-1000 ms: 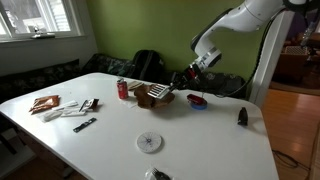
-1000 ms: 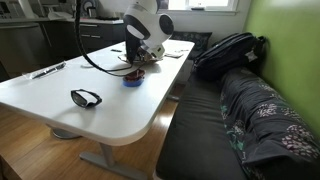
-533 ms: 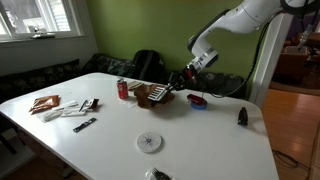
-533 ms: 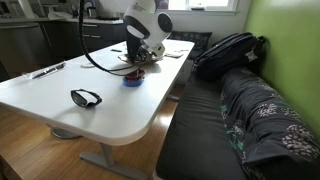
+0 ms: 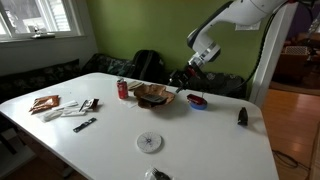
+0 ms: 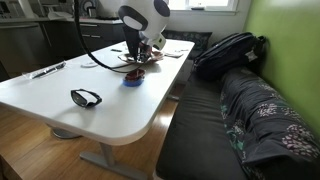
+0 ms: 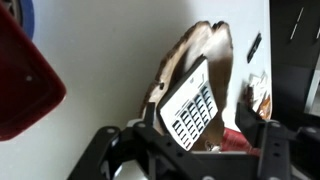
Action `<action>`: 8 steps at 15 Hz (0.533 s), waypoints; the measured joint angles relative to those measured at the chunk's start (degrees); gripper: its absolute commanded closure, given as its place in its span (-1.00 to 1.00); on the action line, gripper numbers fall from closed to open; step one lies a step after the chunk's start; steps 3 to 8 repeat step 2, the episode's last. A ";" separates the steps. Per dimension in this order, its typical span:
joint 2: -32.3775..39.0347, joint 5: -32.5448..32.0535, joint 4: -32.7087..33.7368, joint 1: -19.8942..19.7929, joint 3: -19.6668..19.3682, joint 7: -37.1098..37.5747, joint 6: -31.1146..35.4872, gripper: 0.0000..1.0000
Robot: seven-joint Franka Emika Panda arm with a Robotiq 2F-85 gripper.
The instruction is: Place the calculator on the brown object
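Retreat step, by my reading. Red can stands just beside the brown object, on its left in an exterior view. Calculator lies keys-up on the brown object, within its rim; flat or tilted, cannot tell. Gripper hangs above and right of it, jaws spread wide, nothing between them. Best to draw straight up and away, fingers kept clear of the calculator's edge so it is not nudged off. Containers: brown object, dish-like, holds the calculator; blue dish, further right, holds something red.
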 measured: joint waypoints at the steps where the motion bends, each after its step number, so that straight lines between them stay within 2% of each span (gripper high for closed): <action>1: -2.48 -0.72 -2.63 -0.05 0.58 -2.58 -0.53 -1.00; 2: -5.14 -1.28 -5.44 -0.14 1.16 -5.32 -1.39 -1.00; 8: -5.14 -1.28 -5.44 -0.14 1.16 -5.32 -1.39 -1.00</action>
